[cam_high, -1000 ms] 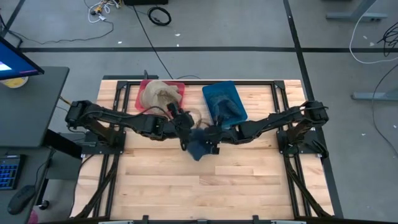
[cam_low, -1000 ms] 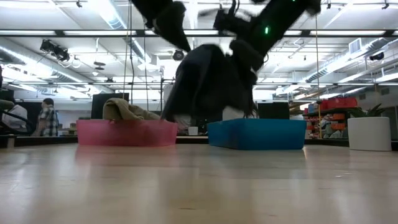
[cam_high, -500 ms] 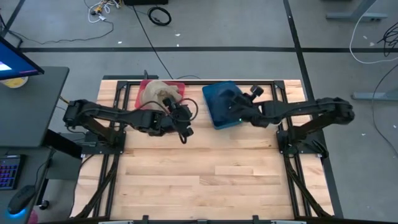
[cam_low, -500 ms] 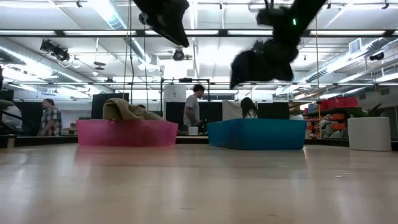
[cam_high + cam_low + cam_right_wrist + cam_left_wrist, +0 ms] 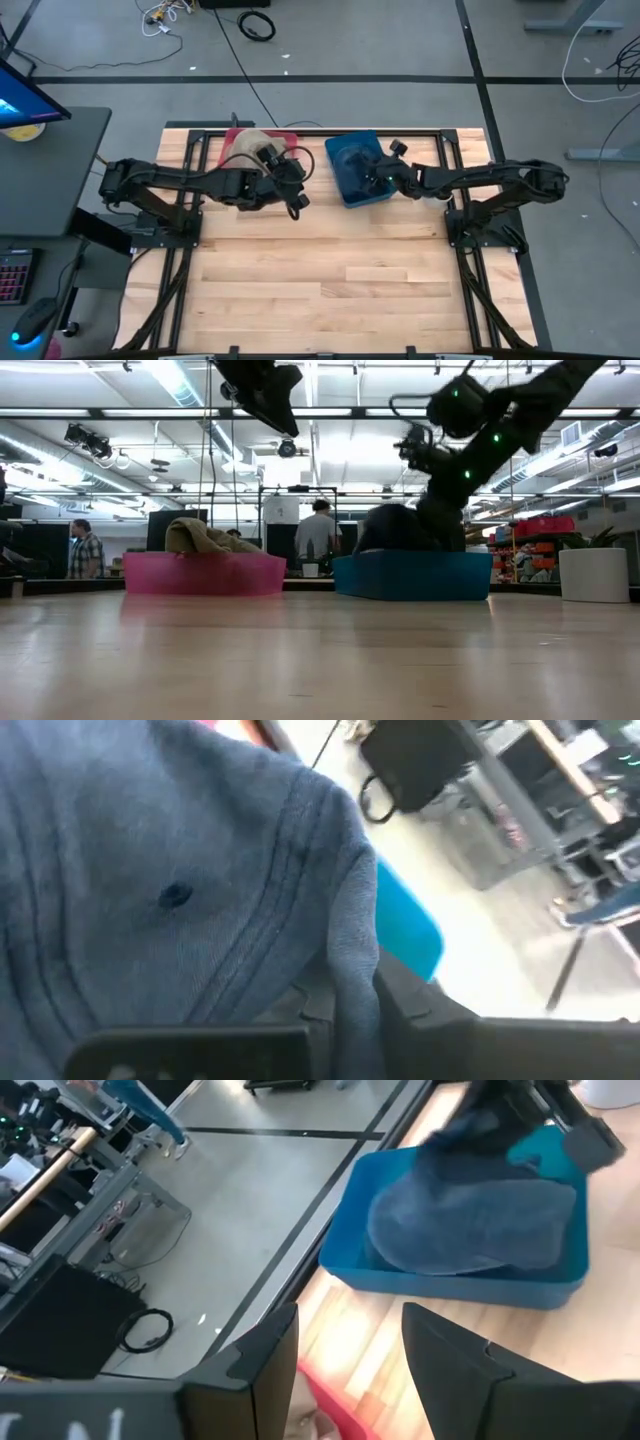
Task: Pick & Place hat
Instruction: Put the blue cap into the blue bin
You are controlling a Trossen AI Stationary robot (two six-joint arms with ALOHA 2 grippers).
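A dark blue hat [image 5: 470, 1220] lies in the blue bin [image 5: 352, 190] at the table's far side, its crown up; in the low view the blue hat [image 5: 393, 527] bulges over the bin's rim [image 5: 415, 560]. My right gripper [image 5: 378, 177] is down in this bin, shut on the hat. A tan hat [image 5: 250, 148] rests in the pink bin [image 5: 226, 158] to the left. My left gripper [image 5: 345, 1350] hangs open in the air by the pink bin's right side, touching nothing. My right gripper pinches a fold of the blue hat's cloth [image 5: 350, 960] between its two fingers, by the stitched rim. It comes slanting down from the table's right. The hat's body rests in the blue bin, slack, and fills most of the wrist view.
The two bins stand side by side along the far edge, the pink bin [image 5: 200, 573] left of the blue one. A broad stretch of bare wood [image 5: 330, 290] lies nearer. People move about in the room behind the table [image 5: 320, 530].
A second ago both grippers were at the hat over the table's middle. My left gripper came away from it and drew back toward the pink bin. My right gripper carried the hat to the far right, over the blue bin, then lowered it inside, where it rests.
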